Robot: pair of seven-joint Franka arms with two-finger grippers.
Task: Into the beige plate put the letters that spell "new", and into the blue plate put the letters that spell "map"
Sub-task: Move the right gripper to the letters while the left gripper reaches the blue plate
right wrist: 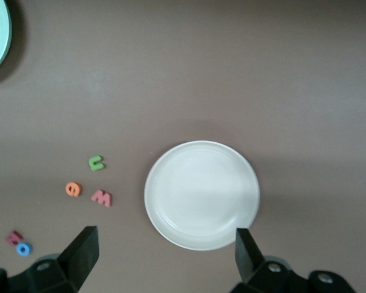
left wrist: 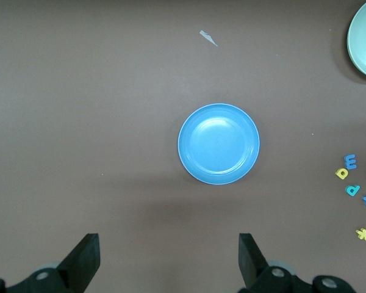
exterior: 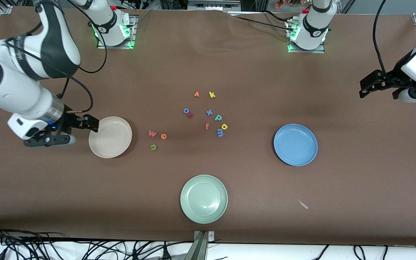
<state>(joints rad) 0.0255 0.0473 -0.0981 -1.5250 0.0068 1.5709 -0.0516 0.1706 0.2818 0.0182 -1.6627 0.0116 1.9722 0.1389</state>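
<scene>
Right gripper (exterior: 93, 123), fingers wide and empty, hung beside beige plate (exterior: 110, 137), nearest the w (exterior: 152, 133); left gripper (exterior: 365, 87) waited, open and empty.

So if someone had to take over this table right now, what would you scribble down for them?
Left tool: open, holds nothing, up over the table by the blue plate at the left arm's end.
Right tool: open, holds nothing, beside the beige plate.
Blue plate and beige plate both hold nothing.
The w, e and n lie together on the table beside the beige plate.
The m, a and p lie in the middle cluster, among other letters.
Done: nothing. Left: all six letters.
</scene>
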